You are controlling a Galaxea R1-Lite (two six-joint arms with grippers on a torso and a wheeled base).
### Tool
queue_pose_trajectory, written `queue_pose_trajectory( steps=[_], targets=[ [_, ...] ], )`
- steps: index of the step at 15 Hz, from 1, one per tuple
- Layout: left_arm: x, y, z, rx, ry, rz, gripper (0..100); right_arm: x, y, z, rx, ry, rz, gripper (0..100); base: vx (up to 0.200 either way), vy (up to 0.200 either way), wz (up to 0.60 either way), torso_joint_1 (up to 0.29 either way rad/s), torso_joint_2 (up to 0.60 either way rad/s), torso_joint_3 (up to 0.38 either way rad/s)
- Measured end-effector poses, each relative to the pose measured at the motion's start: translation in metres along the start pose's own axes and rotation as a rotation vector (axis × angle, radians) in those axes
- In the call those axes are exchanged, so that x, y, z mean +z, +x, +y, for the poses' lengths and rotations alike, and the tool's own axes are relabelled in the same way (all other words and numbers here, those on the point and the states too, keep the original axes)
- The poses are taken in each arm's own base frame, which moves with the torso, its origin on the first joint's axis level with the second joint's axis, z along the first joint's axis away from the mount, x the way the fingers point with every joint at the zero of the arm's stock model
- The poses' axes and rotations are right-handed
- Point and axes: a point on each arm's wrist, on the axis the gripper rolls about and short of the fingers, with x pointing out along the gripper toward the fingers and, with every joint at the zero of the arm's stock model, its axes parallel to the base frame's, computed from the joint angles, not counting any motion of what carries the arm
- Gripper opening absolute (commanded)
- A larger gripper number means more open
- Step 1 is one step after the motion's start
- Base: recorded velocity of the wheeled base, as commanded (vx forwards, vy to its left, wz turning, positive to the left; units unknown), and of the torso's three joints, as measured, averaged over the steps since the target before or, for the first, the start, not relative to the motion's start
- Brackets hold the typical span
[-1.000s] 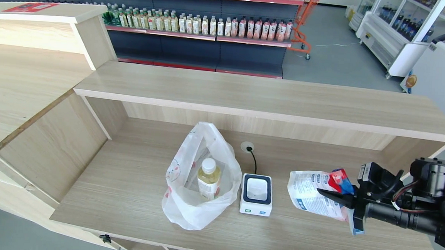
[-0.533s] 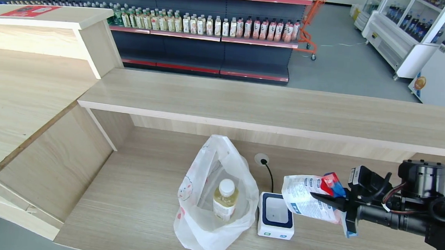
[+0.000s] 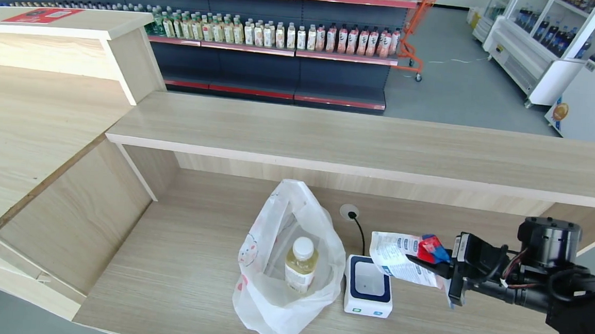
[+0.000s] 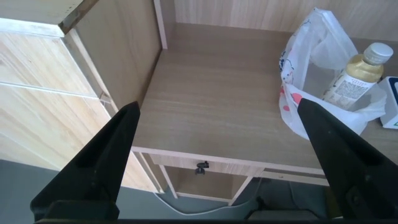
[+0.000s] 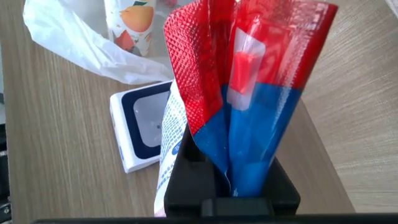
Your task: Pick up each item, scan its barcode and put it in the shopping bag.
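My right gripper (image 3: 433, 263) is shut on a red, blue and white snack pouch (image 3: 400, 256), holding it in the air just right of and above the white barcode scanner (image 3: 367, 292). In the right wrist view the pouch (image 5: 249, 93) stands crumpled between the jaws, with the scanner (image 5: 146, 127) on the counter beyond it. The white plastic shopping bag (image 3: 274, 289) stands open left of the scanner with a yellow drink bottle (image 3: 301, 265) upright inside. My left gripper (image 4: 224, 162) is open, held off the counter's front edge, left of the bag (image 4: 317, 74) and bottle (image 4: 354, 78).
The scanner's black cable (image 3: 359, 230) runs to a round port (image 3: 349, 211) in the counter. A raised wooden ledge (image 3: 361, 145) borders the back and a side panel (image 3: 67, 220) the left. Bare counter lies left of the bag.
The head view shifted, so the counter sits lower and further right. My right gripper carried the pouch slightly left, to just beside and above the scanner.
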Motion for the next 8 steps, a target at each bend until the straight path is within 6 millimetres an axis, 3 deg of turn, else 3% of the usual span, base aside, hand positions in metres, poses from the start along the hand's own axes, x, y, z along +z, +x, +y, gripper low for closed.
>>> queue_pose_trajectory(
  steps=[8],
  targets=[
    [0.0, 0.0, 0.0, 0.0, 0.0, 0.0, 100, -0.015, 0.021, 0.022, 0.018, -0.05, -0.06, 0, 0.0, 0.0, 0.0, 0.0, 0.0, 0.0]
  ],
)
